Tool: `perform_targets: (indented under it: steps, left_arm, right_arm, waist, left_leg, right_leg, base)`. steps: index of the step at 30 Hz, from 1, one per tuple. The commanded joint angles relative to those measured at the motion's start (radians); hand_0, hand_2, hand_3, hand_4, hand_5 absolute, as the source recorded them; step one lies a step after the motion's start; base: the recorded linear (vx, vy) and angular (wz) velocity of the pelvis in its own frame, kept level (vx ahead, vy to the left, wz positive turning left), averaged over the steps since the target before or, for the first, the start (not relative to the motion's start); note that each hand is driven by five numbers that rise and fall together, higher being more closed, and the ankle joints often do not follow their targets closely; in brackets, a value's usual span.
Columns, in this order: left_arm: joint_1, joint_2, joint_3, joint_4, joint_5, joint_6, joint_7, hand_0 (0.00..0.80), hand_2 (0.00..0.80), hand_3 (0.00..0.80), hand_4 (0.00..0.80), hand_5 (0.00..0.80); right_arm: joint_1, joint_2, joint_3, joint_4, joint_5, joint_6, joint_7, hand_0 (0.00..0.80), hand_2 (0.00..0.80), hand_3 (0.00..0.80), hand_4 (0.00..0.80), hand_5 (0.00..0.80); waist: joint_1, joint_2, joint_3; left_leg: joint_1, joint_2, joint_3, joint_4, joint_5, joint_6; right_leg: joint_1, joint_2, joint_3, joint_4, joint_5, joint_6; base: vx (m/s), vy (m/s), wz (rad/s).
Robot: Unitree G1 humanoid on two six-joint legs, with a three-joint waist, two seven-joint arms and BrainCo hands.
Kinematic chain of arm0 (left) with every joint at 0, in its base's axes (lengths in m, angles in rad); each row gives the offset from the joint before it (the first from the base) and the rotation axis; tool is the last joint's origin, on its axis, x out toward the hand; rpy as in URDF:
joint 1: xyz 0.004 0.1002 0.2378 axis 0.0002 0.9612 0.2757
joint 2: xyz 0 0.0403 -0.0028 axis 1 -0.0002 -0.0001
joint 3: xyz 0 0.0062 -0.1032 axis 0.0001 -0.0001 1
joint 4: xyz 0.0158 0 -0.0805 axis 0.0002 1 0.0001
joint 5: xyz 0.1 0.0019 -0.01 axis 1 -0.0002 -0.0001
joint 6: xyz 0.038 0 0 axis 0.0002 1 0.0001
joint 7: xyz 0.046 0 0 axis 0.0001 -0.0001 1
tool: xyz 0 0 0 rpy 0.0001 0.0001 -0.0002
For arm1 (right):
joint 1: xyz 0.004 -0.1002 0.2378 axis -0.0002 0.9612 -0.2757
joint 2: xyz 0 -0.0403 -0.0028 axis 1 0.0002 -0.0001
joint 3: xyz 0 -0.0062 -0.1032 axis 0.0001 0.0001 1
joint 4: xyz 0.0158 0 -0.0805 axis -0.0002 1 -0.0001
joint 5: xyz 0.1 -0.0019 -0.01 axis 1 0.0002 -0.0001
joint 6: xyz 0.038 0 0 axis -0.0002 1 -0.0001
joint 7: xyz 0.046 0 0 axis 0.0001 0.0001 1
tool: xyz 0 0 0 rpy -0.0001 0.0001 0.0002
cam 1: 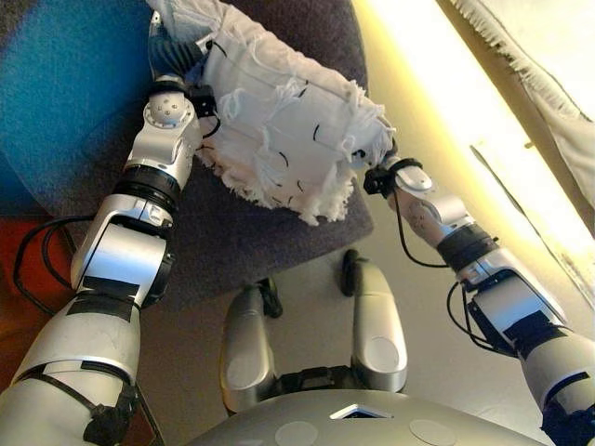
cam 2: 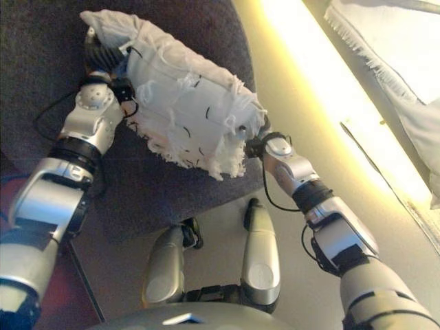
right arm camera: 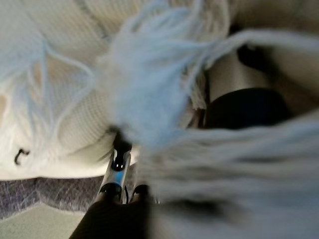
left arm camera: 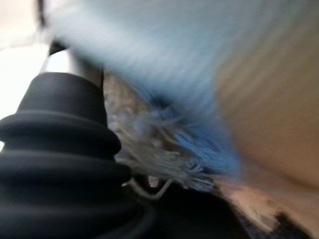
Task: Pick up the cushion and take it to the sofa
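A white knitted cushion (cam 1: 279, 121) with fringed edges is held up between my two hands, tilted, above a dark grey round seat (cam 1: 242, 242). My left hand (cam 1: 172, 51) presses against the cushion's left end, and its dark ribbed cover and silver fingertips show. My right hand (cam 1: 379, 177) is at the cushion's lower right corner, mostly hidden by fringe. The left wrist view shows fringe (left arm camera: 159, 159) right beside the hand's cover. The right wrist view shows the cushion's fabric (right arm camera: 50, 99) and tassels very close.
A blue surface (cam 1: 65, 84) lies at the left past the grey seat. A pale floor (cam 1: 418, 84) with a bright strip runs along the right. A white fringed cloth (cam 1: 558, 93) hangs at the upper right.
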Motion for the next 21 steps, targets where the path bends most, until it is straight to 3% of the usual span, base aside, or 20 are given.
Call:
perform_targets:
  steps: [1,6,13,17,21]
  left_arm:
    - [-0.014,0.067,0.052,-0.020,-0.057,-0.094,-0.013,0.000,0.000,0.000,0.000,0.000]
    - [0.092,0.124,0.130,-0.044,-0.076,-0.114,-0.025,0.000,0.000,0.000,0.000,0.000]
    - [0.295,0.201,0.231,-0.143,0.018,-0.104,-0.118,0.000,0.000,0.000,0.000,0.000]
    - [0.434,0.192,0.308,-0.241,0.040,-0.110,-0.172,0.000,0.000,0.000,0.000,0.000]
    - [0.611,0.134,0.400,-0.377,0.026,-0.109,-0.228,0.000,0.000,0.000,0.000,0.000]
  right_arm:
    - [0.025,0.028,-0.057,-0.042,0.041,-0.073,0.024,0.000,0.000,0.000,0.000,0.000]
    - [0.106,-0.035,-0.138,-0.065,0.025,-0.071,0.020,0.000,0.000,0.000,0.000,0.000]
    - [0.306,-0.117,-0.298,-0.095,0.019,-0.067,0.103,0.000,0.000,0.000,0.000,0.000]
    - [0.433,-0.123,-0.385,-0.124,-0.009,-0.069,0.134,0.000,0.000,0.000,0.000,0.000]
    - [0.544,-0.085,-0.455,-0.155,-0.032,-0.085,0.139,0.000,0.000,0.000,0.000,0.000]
  waist:
    - [0.020,0.018,-0.091]
    - [0.027,0.020,-0.127]
    - [0.054,0.028,-0.225]
    - [0.072,0.030,-0.272]
    - [0.096,0.025,-0.308]
  left_leg:
    - [0.021,0.012,-0.033,-0.084,0.046,-0.044]
    - [0.086,0.004,-0.026,-0.160,0.076,-0.043]
    - [0.226,-0.002,-0.024,-0.342,0.135,-0.046]
    - [0.267,-0.005,-0.031,-0.375,0.144,-0.043]
    - [0.306,-0.006,-0.034,-0.389,0.137,-0.037]
  right_leg:
    - [0.137,-0.072,-0.007,-0.220,0.076,0.099]
    - [0.209,-0.064,-0.037,-0.287,0.084,0.095]
    - [0.385,-0.014,-0.108,-0.442,0.094,0.095]
    - [0.440,0.003,-0.128,-0.477,0.096,0.095]
    - [0.491,0.013,-0.146,-0.506,0.099,0.099]
  base:
    - [0.100,0.034,-0.04]
    - [0.102,0.007,0.03]
    - [0.148,-0.029,0.09]
    - [0.139,-0.026,0.13]
    - [0.117,-0.027,0.17]
